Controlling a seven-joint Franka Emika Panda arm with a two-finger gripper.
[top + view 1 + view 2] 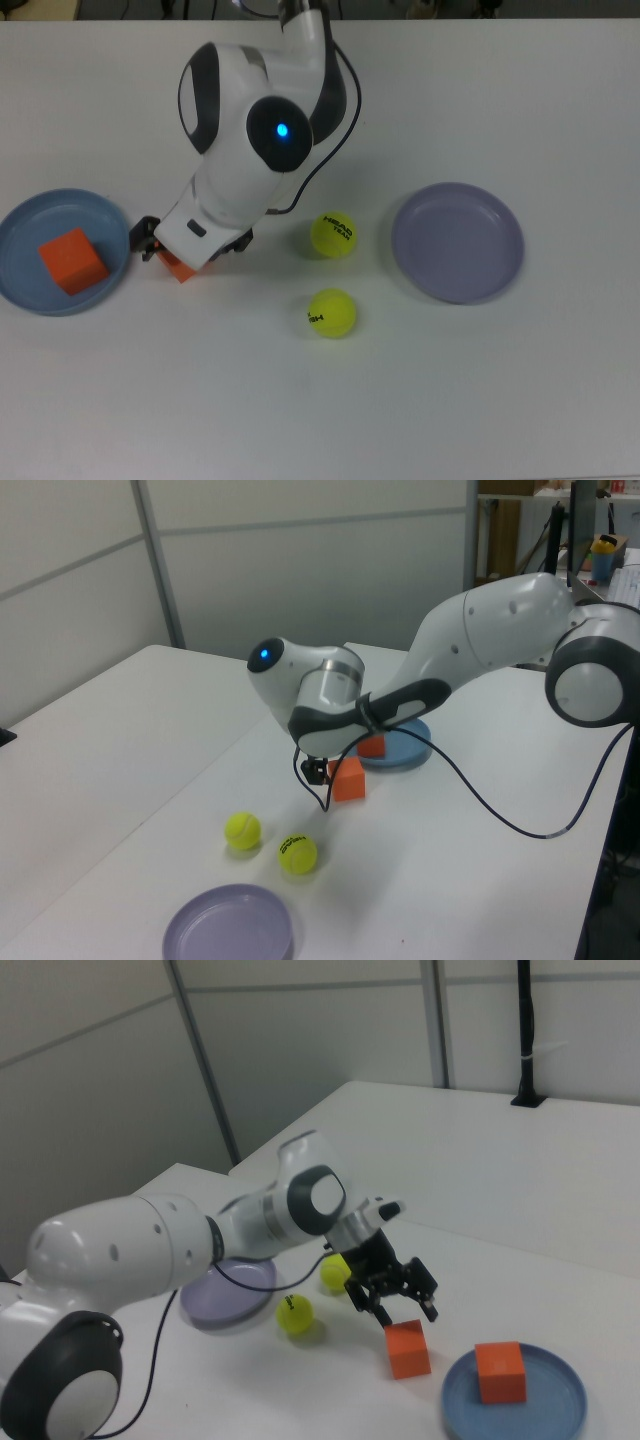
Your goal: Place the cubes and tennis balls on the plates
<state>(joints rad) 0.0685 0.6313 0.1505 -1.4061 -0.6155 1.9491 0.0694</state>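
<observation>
My gripper [404, 1308] hangs open just above a loose orange cube [408, 1348] on the white table, one finger to each side of its top. In the top view the arm hides most of this cube [177, 268]. The other orange cube [72, 260] lies inside the light blue plate [22, 218] at the top view's left. Two tennis balls [334, 235] [332, 312] rest on the table between the loose cube and the lavender plate [458, 242], which holds nothing.
The arm's white body [255, 140] reaches in from the top view's upper edge, with a black cable [345, 100] looping beside it. In the left view the cable [500, 815] trails across the table at the right.
</observation>
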